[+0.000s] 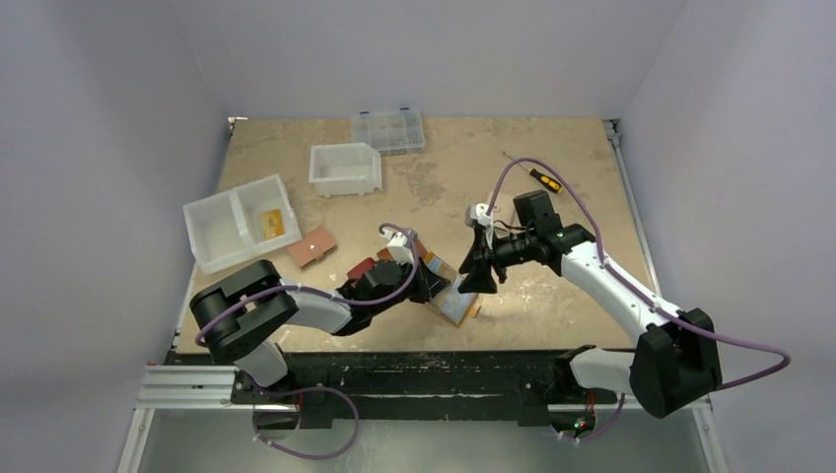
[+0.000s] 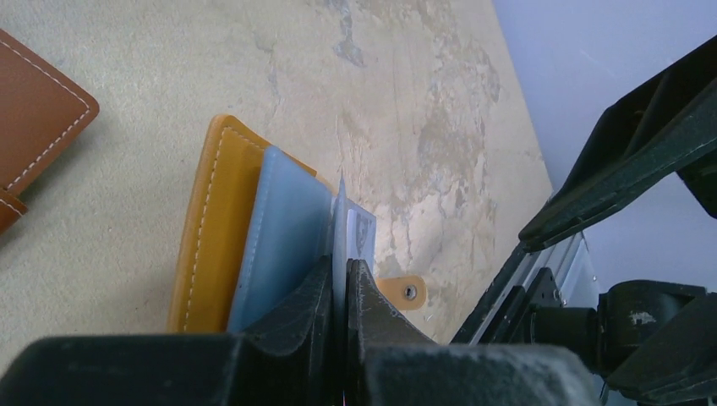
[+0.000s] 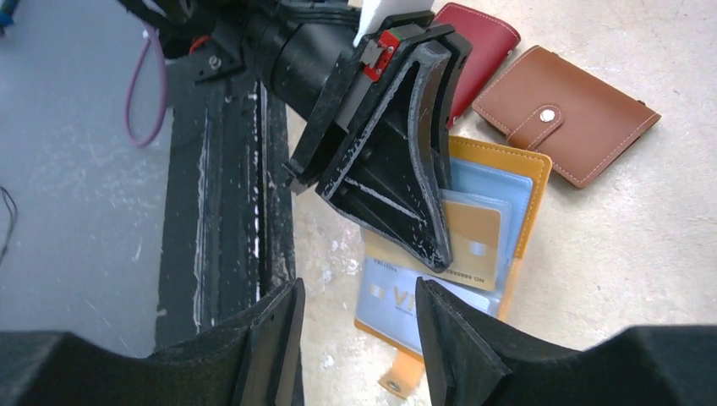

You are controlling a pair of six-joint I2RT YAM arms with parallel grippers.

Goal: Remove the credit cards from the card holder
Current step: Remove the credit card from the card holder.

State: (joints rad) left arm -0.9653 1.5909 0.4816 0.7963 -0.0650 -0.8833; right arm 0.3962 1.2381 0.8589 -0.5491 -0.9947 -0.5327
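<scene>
Closest to the arm bases, the right gripper (image 3: 357, 296) hovers with its fingers well apart and nothing between them, just above the near end of the card holder (image 3: 507, 161). The holder lies open on the tabletop (image 1: 444, 187) close to its near edge, snap tab (image 3: 397, 381) pointing toward the bases. Its clear sleeves show a light blue card (image 3: 389, 296) and a yellow-orange card (image 3: 473, 245). The left gripper (image 2: 341, 266) bears down on the holder's middle, fingers pressed together on a thin pale sheet (image 2: 342, 211) standing edge-on; whether this is a card or a sleeve cannot be told. Just beyond the holder lie a brown wallet (image 3: 566, 114) and a dark red wallet (image 3: 482, 34). Farther back sit a divided white bin (image 1: 242, 222), a smaller white bin (image 1: 345, 168), a screwdriver (image 1: 544, 179) and a clear organizer box (image 1: 387, 130).
</scene>
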